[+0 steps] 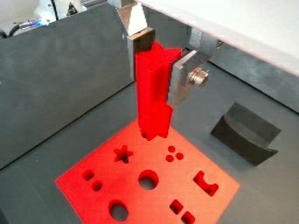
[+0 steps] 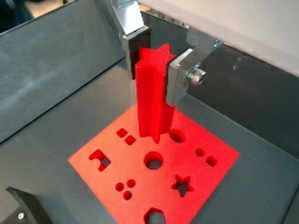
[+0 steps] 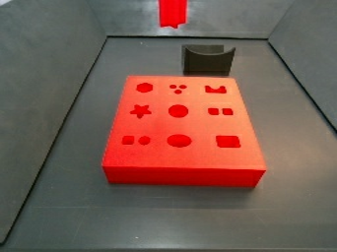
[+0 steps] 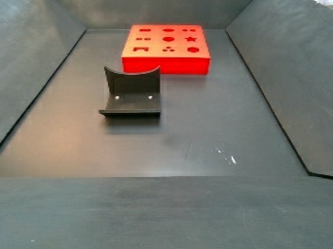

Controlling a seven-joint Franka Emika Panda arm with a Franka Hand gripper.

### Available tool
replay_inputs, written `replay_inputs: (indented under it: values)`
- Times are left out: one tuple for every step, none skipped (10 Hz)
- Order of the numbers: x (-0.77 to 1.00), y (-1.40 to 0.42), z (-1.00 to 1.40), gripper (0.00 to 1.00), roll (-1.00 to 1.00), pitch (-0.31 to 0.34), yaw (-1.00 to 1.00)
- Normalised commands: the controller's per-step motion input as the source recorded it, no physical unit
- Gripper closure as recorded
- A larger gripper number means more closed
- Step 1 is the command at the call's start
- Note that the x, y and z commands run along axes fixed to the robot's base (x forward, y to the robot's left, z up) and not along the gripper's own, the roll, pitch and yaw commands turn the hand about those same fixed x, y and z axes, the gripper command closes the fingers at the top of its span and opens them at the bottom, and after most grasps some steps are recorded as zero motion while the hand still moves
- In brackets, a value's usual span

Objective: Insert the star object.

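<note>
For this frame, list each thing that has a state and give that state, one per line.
gripper: shut on the star object, raised above the block in both wrist views.
star object: held upright between the fingers, clear of the block, not yet inserted.
red block: flat on the floor, every visible hole empty.
star hole: empty.
dark grey holder: resting on the floor apart from the block, nothing in it.
</note>
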Motion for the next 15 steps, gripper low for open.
replay_inputs:
  values:
    - [0.03, 0.00, 0.00, 1.00, 0.00, -0.009, 0.00]
    - [0.11, 0.09, -0.12, 1.00, -0.02, 0.000, -0.19]
    - [0.07, 0.19, -0.53, 1.00, -0.27, -0.043, -0.35]
    - [0.04, 0.07, -0.43, 1.00, -0.30, -0.099, -0.62]
    - [0.00, 0.00, -0.43, 1.00, -0.18, -0.187, -0.87]
    - [-0.08, -0.03, -0.52, 1.00, -0.09, -0.199, -0.97]
    - [-0.01, -0.13, -0.52, 1.00, 0.08, 0.009, -0.99]
    - [0.04, -0.25, -0.49, 1.00, 0.21, 0.000, -0.73]
    - [0.02, -0.22, -0.75, 1.00, 0.10, 0.000, -0.79]
    - [-0.16, -0.13, -0.46, 1.00, 0.11, 0.034, -0.60]
    - [-0.39, 0.00, -0.31, 1.00, 0.09, 0.076, -0.08]
    - [-0.35, 0.00, -0.23, 1.00, 0.04, 0.067, 0.25]
    - [-0.45, 0.00, -0.25, 1.00, 0.02, 0.073, 0.42]
    - [-0.38, 0.00, -0.24, 1.00, -0.04, 0.083, 0.41]
    - [-0.05, 0.00, -0.34, 1.00, -0.21, 0.000, 0.23]
